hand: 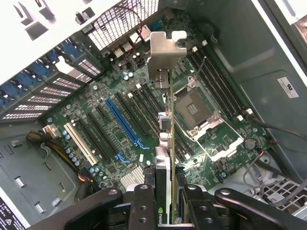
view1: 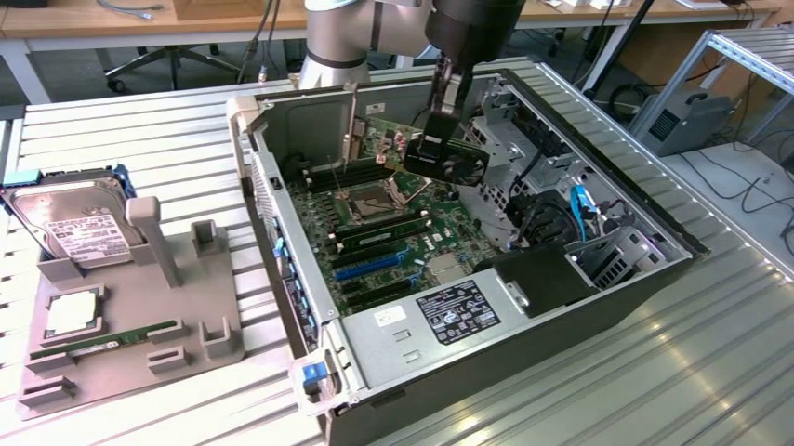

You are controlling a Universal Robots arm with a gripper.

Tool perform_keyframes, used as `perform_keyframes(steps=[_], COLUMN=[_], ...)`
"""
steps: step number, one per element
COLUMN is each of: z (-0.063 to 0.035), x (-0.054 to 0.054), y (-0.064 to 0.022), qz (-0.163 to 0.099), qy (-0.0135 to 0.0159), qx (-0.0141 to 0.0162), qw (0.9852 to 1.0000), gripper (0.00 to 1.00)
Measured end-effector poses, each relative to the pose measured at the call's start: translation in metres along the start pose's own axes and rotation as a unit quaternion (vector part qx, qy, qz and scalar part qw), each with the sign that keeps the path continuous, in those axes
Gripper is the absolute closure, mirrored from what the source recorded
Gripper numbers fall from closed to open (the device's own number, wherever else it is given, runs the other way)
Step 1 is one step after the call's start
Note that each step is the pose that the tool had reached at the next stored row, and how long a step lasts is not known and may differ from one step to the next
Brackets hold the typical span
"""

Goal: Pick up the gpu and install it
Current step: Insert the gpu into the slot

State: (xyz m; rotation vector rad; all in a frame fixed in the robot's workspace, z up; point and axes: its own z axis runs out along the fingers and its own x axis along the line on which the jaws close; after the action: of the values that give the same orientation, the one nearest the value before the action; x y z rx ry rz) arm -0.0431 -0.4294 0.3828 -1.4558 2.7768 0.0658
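Slatted metal bench holds the open computer case on its side, motherboard facing up, and the gripper pinches the gpu edge-on above the expansion slots, bracket toward the rear wall, apparently for alignment.

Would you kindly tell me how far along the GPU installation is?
Done: the green circuit-board gpu with silver bracket is picked up. In hand: the gripper clamps it above the green motherboard. Left: it is not yet seated in a slot.
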Motion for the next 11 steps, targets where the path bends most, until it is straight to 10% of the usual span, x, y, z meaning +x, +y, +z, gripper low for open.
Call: perform_keyframes(steps=[11], z=[0.0000], x=[-0.0001], y=[-0.0001], qz=[-0.007], qy=[0.0002], qx=[-0.0002], qw=[1.0000], gripper=[0.73])
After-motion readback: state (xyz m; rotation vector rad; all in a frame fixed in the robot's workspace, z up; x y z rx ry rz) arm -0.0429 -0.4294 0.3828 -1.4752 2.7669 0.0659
